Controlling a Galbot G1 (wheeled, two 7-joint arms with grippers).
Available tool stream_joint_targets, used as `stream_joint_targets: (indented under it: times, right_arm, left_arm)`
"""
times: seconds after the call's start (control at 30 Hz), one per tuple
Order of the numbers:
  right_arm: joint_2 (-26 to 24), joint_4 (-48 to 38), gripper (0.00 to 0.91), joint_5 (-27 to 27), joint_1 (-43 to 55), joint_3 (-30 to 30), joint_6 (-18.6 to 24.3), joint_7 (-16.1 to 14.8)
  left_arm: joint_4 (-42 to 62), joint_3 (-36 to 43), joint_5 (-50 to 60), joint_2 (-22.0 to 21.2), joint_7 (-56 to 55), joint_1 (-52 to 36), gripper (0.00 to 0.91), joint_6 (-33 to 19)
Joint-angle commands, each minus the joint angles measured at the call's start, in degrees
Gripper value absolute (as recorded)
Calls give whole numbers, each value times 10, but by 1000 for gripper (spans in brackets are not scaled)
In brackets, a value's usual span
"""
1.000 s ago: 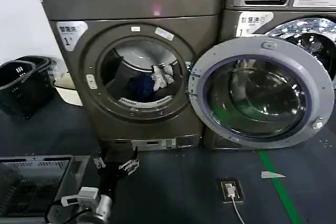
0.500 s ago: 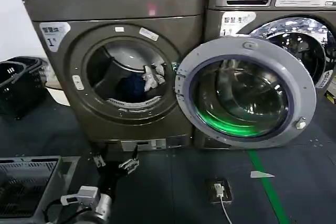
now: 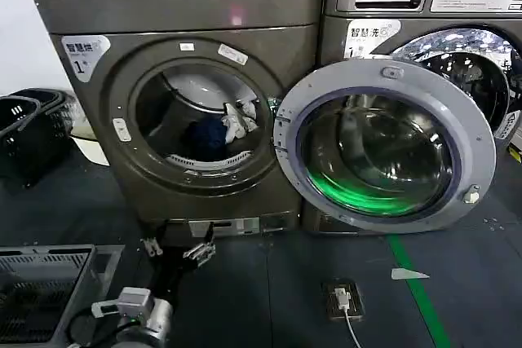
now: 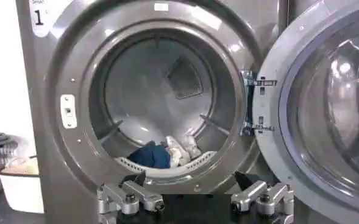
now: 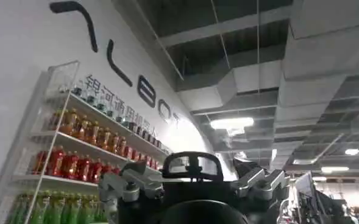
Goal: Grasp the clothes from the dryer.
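Looking down through the head view, the dryer (image 3: 175, 91) was seen with its door (image 3: 385, 146) swung fully aside to the 3 o'clock side, so the porthole stood unobstructed. The clothes (image 3: 218, 130) were found low in the drum, a dark navy garment with a white-grey one pressed against it at its 3 o'clock side, the heap's long axis running roughly crosswise to the opening. The left gripper (image 3: 175, 252) was held low over the floor in front of the machine's base, its jaws spread apart and empty. From it the clothes lay toward 12 to 1 o'clock, higher up and deeper in, well apart from the fingertips. A grey crate (image 3: 45, 291) was noted near the arm's 9 o'clock side.

Through the left wrist view, the left gripper (image 4: 194, 198) was seen with both jaws apart, aimed at the lower rim of the porthole. The clothes (image 4: 165, 153) sat just above and between the two jaw tips, resting on the drum floor behind the lip.

Through the right wrist view, the right gripper (image 5: 194, 179) was pointed up at a ceiling and a shelf of bottles (image 5: 75, 161), jaws apart and holding nothing, turned away from the dryer. The left arm was therefore judged the nearer one, and a forward, rising reach over the lip was judged to be what the grasp would need.
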Motion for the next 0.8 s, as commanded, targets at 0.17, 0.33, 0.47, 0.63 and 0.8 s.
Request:
stream_joint_targets:
  times: [0.17, 0.33, 0.47, 0.63, 0.8]
  right_arm:
    - [1, 5, 907, 4, -2, 1, 5, 0]
    - [1, 9, 907, 10, -2, 1, 5, 1]
    - [2, 8, 907, 8, -2, 1, 6, -1]
    - [2, 12, 907, 8, 1, 2, 5, -2]
    - [3, 13, 907, 8, 1, 3, 5, -4]
  left_arm:
    - [-4, -2, 1, 3, -3, 3, 907, -1]
    - [-3, -2, 0, 2, -4, 3, 907, -1]
    - [-3, -2, 1, 0, -4, 3, 907, -2]
    - [-3, -4, 0, 0, -3, 0, 907, -1]
    - [1, -4, 0, 2, -3, -4, 907, -1]
